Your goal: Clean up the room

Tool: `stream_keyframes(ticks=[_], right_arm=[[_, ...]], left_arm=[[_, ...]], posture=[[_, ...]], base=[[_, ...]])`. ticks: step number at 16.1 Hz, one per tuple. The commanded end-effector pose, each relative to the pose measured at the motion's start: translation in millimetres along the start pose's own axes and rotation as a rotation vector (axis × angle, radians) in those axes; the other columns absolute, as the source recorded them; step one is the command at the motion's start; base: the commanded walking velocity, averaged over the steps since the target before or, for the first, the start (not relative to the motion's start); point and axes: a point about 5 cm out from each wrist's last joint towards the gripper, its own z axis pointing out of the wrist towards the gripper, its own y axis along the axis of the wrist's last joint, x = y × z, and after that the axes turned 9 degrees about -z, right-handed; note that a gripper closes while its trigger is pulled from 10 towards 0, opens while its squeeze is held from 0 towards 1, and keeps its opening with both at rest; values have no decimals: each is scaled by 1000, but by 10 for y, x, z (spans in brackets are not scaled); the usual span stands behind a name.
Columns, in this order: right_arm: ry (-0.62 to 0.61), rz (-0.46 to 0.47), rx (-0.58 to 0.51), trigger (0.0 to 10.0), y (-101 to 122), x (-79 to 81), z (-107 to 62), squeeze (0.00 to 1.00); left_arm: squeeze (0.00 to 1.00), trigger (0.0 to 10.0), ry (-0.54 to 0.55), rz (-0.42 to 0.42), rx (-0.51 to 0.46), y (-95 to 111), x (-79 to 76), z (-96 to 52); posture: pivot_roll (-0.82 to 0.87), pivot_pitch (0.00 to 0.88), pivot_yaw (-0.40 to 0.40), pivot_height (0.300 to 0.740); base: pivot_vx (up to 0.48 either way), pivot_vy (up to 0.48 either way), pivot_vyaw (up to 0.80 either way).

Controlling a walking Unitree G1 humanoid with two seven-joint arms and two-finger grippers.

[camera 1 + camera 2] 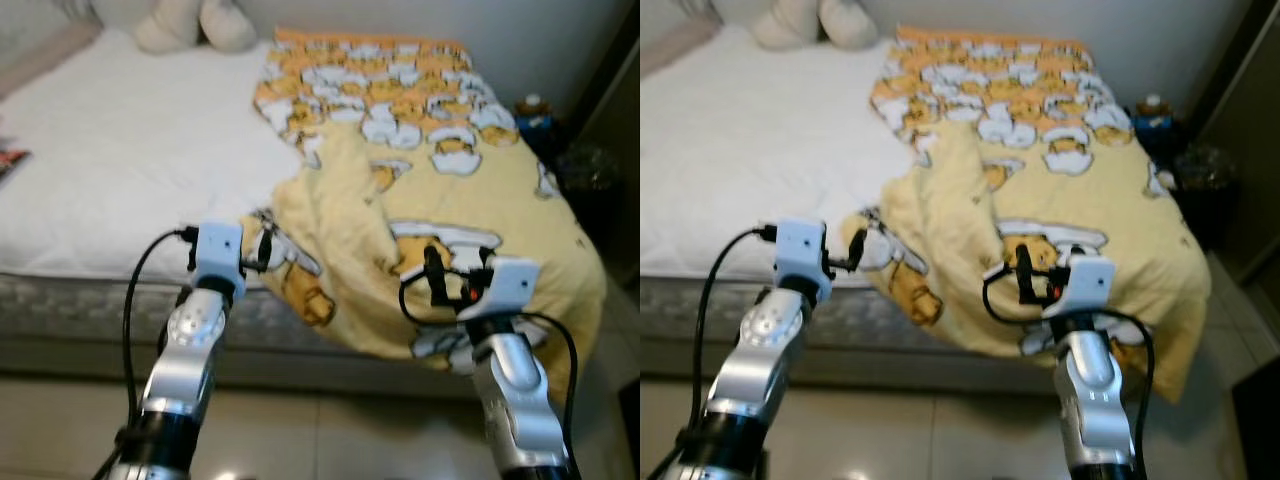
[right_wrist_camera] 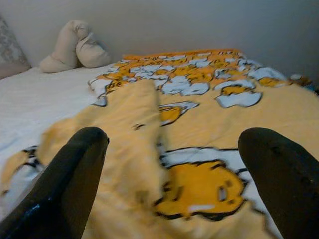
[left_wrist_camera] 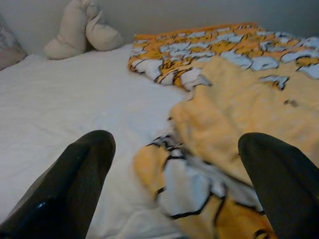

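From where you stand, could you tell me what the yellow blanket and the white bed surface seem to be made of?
The yellow blanket looks like soft fleece or a similar plush fabric with a matte finish: it bunches in thick, rounded folds, and its cartoon print shows no sheen. The white bed surface appears to be a woven cotton-like sheet, flat and matte with faint creases. The blurred views leave the exact fibre of both open.

The room is evenly and softly lit, with no hard shadows on the white mattress (image 1: 120, 170). The yellow blanket (image 1: 450, 200) looks slightly washed out and soft in both eye views. The far right corner falls dark. In the 2 wrist views the black fingers (image 3: 75, 184) are near and out of focus, and the blanket's nearest folds are smeared.
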Motion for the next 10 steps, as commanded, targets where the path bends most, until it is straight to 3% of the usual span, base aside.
stream_keyframes(ticks=[1, 5, 7, 10], right_arm=[[16, -3, -2, 10000, 15, 49, 3, 0], [20, -7, -3, 10000, 19, 63, -10, 0], [13, -13, 6, 10000, -4, 28, -55, 0], [15, -14, 10, 10000, -10, 36, -83, 0]], left_arm=[[0, 10000, -2, -2, 4, 21, 27, 31], [0, 10000, -62, 7, 21, 17, -34, 67], [0, 10000, -56, 4, 21, 30, 17, 76], [0, 10000, -65, 25, 22, 22, 28, 59]], posture=[[-24, 0, -3, 710], [-29, 0, 7, 710], [-32, 0, 9, 710], [-34, 0, 12, 710]], base=[[390, 281, 0], [424, 67, 0], [431, 0, 0], [395, 271, 0]])
